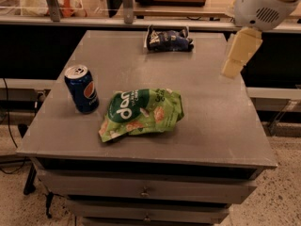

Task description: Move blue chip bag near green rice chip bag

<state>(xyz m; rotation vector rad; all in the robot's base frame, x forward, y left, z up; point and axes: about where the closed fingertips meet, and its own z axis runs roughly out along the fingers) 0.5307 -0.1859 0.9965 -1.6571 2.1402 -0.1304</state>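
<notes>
Grey table (221, 126): blue bag (168, 39) lying at far edge, green bag (141, 112) mid-front. I'm hovering gripper (240, 53) over right edge, grip state untellable; I'm planning a centred descent onto the blue bag.

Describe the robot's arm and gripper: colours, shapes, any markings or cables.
The arm, at the top right, ends in a smooth white rounded housing with a small patch of dark vent slots. Below it the gripper, over the right edge of the table, is a pale cream, flat-sided, blocky piece that narrows downward. No cables or lettering show.
</notes>
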